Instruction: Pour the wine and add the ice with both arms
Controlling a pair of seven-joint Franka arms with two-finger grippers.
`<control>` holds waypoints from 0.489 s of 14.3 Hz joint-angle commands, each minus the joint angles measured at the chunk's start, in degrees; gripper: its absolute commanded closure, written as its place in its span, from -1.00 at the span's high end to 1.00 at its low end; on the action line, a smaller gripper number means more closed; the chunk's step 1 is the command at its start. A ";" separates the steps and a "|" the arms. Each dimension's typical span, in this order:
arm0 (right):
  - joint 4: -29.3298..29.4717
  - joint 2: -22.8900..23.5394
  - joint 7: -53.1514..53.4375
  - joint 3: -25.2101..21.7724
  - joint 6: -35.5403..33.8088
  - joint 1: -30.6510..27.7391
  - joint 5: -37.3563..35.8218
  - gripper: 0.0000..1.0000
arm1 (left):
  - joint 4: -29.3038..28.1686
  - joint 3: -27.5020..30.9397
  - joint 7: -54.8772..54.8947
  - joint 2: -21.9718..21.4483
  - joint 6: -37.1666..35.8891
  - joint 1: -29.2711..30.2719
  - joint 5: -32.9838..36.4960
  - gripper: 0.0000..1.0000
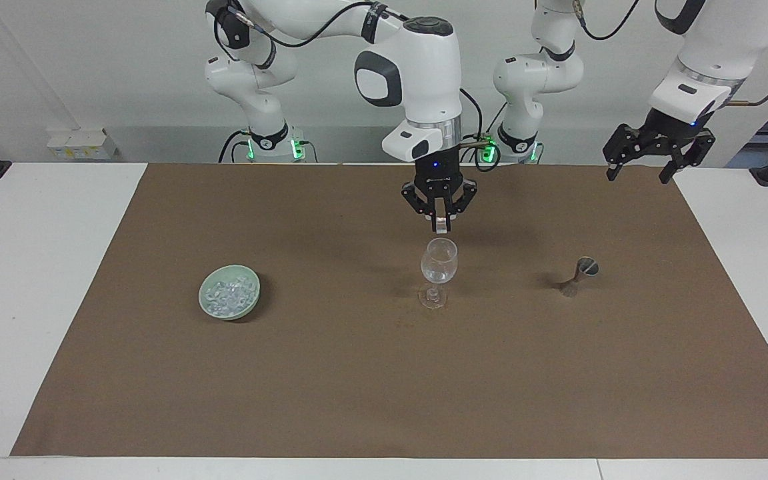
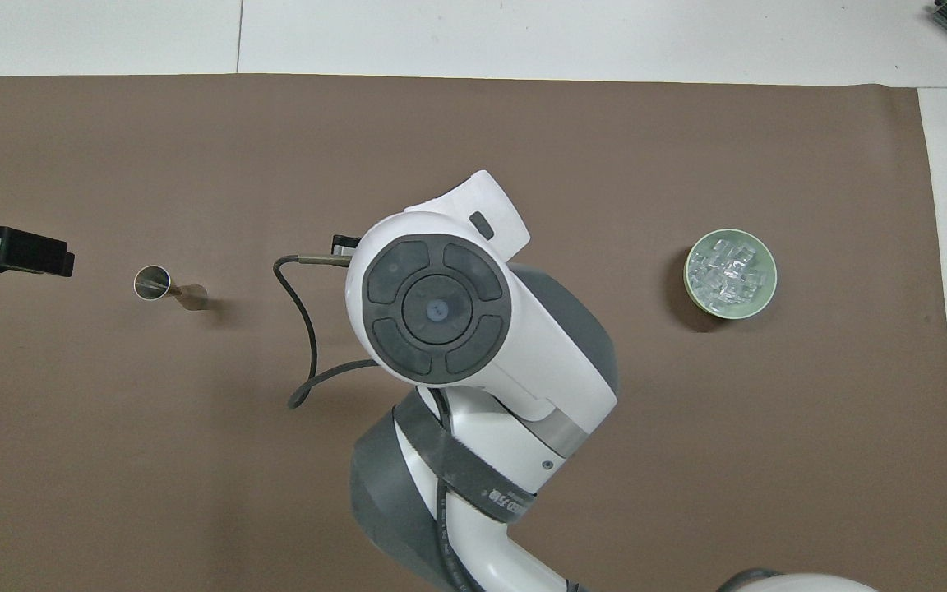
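My right gripper [image 1: 439, 224] is shut on one chunk of ice [image 1: 439, 227] and hangs just above the rim of the clear stemmed glass [image 1: 439, 265], which stands upright mid-table. In the overhead view the right arm [image 2: 441, 312] hides the glass and this gripper. The rest of the ice [image 1: 228, 293] lies in a pale green bowl [image 1: 229, 312] toward the right arm's end, and also shows in the overhead view [image 2: 728, 270]. My left gripper [image 1: 643, 168] is open and empty, raised over the mat's edge at the left arm's end; part of it shows in the overhead view [image 2: 9, 251].
A small metal jigger [image 1: 579, 276] stands upright between the glass and the left arm's end; it also shows in the overhead view [image 2: 163, 284]. A brown mat [image 1: 357, 387] covers the white table. A black cable [image 2: 297, 329] loops off the right wrist.
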 commanded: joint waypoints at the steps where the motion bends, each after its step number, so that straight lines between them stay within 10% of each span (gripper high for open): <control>1: 1.89 3.47 1.01 0.44 1.06 0.30 -4.37 -1.00 | -0.61 0.03 1.15 -0.93 -0.62 0.45 -0.78 1.00; 7: 1.54 5.49 1.45 0.09 1.50 1.97 -5.35 -1.00 | -0.61 0.03 1.15 -0.85 -0.62 0.45 -0.78 1.00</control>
